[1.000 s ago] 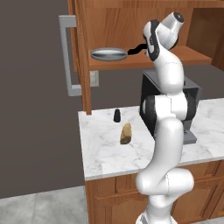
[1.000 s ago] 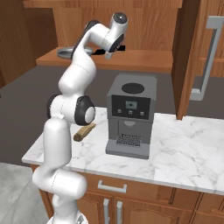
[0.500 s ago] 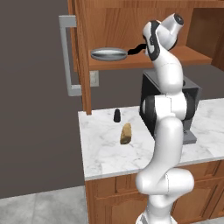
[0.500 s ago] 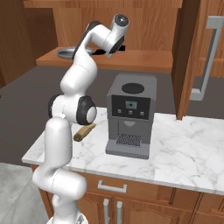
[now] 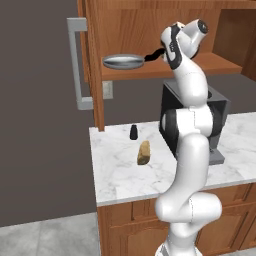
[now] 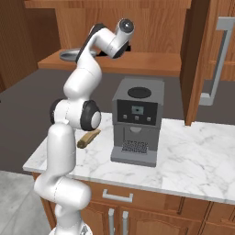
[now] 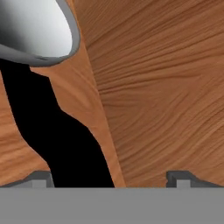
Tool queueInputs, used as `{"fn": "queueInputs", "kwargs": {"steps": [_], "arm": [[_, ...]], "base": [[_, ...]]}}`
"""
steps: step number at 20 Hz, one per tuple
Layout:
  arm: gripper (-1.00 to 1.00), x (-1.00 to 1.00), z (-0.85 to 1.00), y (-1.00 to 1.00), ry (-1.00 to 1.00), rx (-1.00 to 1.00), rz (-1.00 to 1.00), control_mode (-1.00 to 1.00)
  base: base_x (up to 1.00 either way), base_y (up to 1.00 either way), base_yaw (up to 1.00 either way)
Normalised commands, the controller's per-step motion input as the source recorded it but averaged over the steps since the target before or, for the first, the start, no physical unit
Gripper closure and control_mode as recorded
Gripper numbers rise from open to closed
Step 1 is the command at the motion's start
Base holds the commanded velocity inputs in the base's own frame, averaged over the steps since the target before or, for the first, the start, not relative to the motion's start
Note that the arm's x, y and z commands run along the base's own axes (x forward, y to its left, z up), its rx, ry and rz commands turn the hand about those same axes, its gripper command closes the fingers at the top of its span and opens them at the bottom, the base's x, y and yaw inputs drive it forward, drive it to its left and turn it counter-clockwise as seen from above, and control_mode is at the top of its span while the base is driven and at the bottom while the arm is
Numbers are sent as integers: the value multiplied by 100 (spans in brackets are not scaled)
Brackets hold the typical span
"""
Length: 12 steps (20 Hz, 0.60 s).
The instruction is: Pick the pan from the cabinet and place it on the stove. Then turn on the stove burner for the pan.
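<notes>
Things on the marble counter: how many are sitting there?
3. A small dark shaker stands near the back wall, a brown bread loaf lies just in front of it, and a grey coffee machine stands to their right. The arm may hide others.

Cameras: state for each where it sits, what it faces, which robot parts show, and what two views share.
Left base view: behind-left, facing the cabinet shelf with the pan; arm rises lower right.
Right base view: behind-right, facing the coffee machine; arm rises lower left.
Hand view: on the hand, facing the pan's black handle; open gripper.
Both base views share the bread.
</notes>
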Motion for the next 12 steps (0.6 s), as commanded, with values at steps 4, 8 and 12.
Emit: {"fn": "queueInputs", "kwargs": {"steps": [4,8,12], "arm": [[-100,30,-14,3,-14,0,0,-100],[-100,15,0,0,-16,0,0,-100],[-100,5,-16,10,-7,0,0,-100]], "base": [[0,0,0],[0,0,0],[0,0,0]]}}
